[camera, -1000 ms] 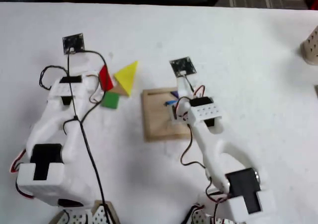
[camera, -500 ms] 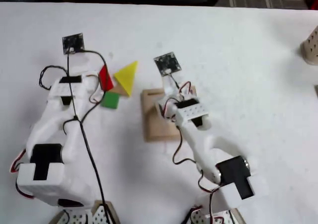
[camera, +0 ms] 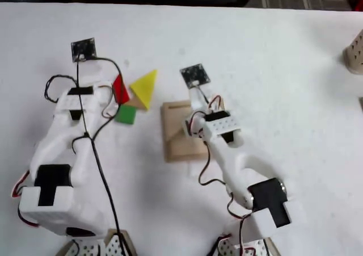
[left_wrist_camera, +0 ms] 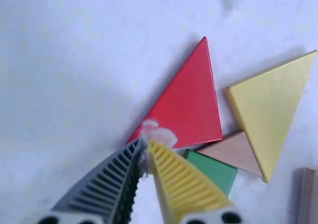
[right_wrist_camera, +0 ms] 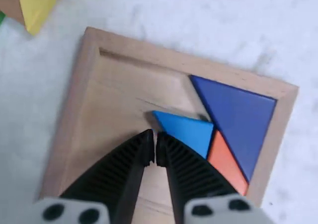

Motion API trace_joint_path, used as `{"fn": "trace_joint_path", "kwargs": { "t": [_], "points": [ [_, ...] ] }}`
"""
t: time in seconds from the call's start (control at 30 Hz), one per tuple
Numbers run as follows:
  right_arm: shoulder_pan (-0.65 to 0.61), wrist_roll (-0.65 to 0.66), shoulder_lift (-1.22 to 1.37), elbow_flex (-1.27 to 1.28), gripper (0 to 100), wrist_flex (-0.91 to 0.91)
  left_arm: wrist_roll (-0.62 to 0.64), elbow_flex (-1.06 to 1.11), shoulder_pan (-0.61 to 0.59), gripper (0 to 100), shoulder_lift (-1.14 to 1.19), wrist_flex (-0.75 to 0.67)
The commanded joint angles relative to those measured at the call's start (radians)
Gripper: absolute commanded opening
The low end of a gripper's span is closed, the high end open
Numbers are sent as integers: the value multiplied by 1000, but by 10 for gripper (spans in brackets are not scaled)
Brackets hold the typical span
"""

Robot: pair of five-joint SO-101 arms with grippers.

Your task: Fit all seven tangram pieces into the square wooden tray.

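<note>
My left gripper [left_wrist_camera: 144, 157] is shut, its grey and yellow tips touching the near corner of the red triangle [left_wrist_camera: 185, 110] on the table. Beside that lie a yellow triangle [left_wrist_camera: 268, 112], a small tan triangle [left_wrist_camera: 233, 152] and a green square [left_wrist_camera: 214, 169]. My right gripper [right_wrist_camera: 154, 143] is shut and empty, hovering over the bare floor of the square wooden tray [right_wrist_camera: 87, 90]. Its tips are next to a light blue piece [right_wrist_camera: 186, 129]. A dark blue triangle [right_wrist_camera: 233, 112] and an orange piece [right_wrist_camera: 226, 162] also lie in the tray. From above, the tray [camera: 174, 139] sits centre, partly under the right arm.
The loose pieces, red [camera: 119, 89], yellow [camera: 144, 87] and green [camera: 126, 114], lie left of the tray, close to the left arm. A pale round container dotted with holes stands at the far right edge. White table surface stretches behind and to the right.
The right arm swung left over the tray, then eased slightly back to the right. The left arm has stayed still.
</note>
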Motion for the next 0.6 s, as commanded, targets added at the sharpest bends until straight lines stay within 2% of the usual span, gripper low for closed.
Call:
{"fn": "trace_joint_path", "kwargs": {
  "t": [0.0, 0.27, 0.4, 0.57],
  "points": [
    [30, 5, -79, -74, 17, -7, 3, -31, 15, 24, -8, -18],
    [61, 12, 59, -77, 18, -88, 3, -31, 16, 24, -8, -18],
    [61, 12, 93, -103, 17, -64, 3, -31, 16, 24, -8, -18],
    [-5, 38, 91, -98, 17, -56, 3, -31, 16, 24, -8, -18]
  ]
}}
